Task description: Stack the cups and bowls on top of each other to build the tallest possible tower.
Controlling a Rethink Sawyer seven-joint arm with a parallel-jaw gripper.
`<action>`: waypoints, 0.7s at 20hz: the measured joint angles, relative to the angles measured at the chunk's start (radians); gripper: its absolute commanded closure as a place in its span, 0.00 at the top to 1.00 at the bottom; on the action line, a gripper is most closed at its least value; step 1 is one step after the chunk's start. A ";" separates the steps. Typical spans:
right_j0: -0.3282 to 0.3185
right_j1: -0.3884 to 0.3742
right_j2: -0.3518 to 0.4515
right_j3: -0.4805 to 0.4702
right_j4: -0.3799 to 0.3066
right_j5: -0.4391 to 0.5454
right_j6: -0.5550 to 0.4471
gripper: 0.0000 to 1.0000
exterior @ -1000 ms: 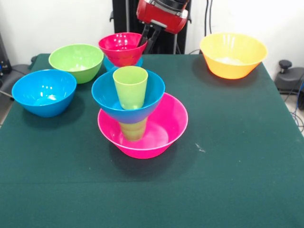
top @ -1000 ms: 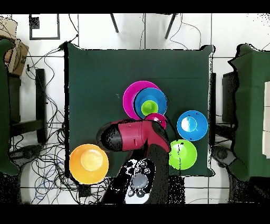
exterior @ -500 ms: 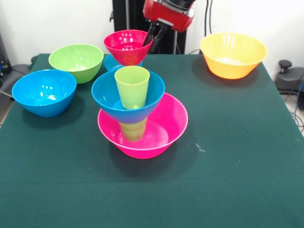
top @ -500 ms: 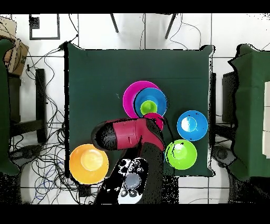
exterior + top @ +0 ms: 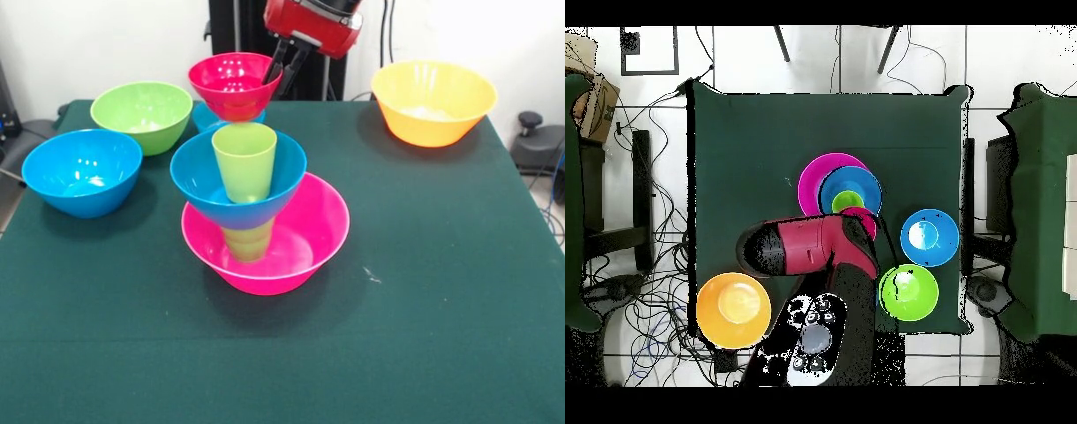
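Gripping the red bowl (image 5: 233,85) by its rim, gripper (image 5: 277,69) holds it behind the tower (image 5: 252,208).

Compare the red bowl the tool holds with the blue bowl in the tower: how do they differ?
The small glossy red plastic bowl hangs in the air, gripped at its rim by the tool; the medium glossy blue plastic bowl rests on a green cup standing in the wide pink bowl. The red bowl is smaller and empty; the blue one holds a lime translucent cup. Both sit upright, openings up.
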 measured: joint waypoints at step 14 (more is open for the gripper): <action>0.008 -0.001 0.000 -0.045 0.000 0.094 0.000 0.00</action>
